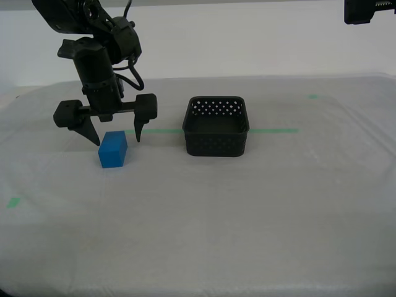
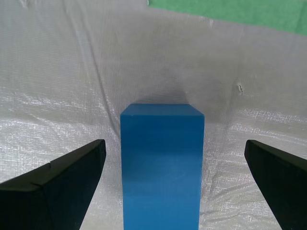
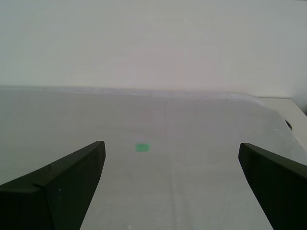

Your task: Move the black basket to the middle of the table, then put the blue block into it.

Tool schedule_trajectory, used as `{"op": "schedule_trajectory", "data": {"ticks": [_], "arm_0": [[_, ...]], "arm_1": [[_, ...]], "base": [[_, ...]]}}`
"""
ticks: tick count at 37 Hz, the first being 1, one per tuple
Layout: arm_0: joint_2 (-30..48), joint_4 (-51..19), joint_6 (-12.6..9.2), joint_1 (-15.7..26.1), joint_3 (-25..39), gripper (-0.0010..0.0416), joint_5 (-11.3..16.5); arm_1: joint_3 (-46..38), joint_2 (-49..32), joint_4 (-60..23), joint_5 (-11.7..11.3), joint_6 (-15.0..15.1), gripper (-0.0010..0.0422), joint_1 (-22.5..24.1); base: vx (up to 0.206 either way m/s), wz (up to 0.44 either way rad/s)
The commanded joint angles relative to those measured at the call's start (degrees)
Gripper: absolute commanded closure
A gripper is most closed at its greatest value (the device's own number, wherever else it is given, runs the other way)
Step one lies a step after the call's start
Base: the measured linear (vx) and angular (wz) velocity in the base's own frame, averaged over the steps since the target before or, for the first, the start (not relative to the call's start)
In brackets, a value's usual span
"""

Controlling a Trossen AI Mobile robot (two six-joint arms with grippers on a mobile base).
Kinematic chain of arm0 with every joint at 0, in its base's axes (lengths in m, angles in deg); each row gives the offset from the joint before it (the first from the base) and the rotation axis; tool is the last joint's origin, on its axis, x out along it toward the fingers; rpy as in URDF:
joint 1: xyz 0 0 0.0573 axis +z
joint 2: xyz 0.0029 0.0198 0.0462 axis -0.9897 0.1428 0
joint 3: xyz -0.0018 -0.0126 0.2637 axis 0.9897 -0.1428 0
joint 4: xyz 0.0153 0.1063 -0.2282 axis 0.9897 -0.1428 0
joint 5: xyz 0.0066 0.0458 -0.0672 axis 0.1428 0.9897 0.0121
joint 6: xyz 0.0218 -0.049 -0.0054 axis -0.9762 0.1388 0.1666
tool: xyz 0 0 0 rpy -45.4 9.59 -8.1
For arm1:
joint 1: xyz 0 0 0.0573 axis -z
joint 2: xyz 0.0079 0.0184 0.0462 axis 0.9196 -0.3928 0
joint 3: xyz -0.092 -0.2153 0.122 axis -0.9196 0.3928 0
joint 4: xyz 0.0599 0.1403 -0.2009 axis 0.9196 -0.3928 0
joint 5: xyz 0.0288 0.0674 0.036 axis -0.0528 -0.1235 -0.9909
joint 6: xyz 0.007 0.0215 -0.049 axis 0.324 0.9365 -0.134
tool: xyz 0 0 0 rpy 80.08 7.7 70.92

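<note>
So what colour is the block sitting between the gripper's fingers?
Bright blue block, plain matte faces; clearest in the second wrist view.

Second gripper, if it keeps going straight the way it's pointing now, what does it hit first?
My second gripper points down with jaws open, so it would probably meet the blue block first, standing between the fingers on the table.

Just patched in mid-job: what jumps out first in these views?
The blue block on the table, at the exterior view's left, with my second gripper open just above it, a finger on either side. Next the black basket, empty, standing on the green tape line near the middle. My first gripper is open too, facing only bare table and a small green mark.
</note>
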Motion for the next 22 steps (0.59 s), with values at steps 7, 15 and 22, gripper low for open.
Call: {"op": "schedule_trajectory", "data": {"ticks": [7,15,22], "arm_0": [[0.0,0.3,0.0,0.0,0.0,0.0017,0.0],[0.0,0.3,0.0,0.0,0.0,0.0016,0.0],[0.0,0.3,0.0,0.0,0.0,0.0016,0.0]], "arm_1": [[2.3,0.0,0.9,0.1,-0.2,0.0014,0.0],[3.5,0.0,1.2,0.1,-0.2,0.0014,0.1],[3.6,0.0,1.4,2.0,0.9,0.0014,0.2]], "base": [[0.0,0.0],[0.0,0.0],[0.0,0.0]]}}
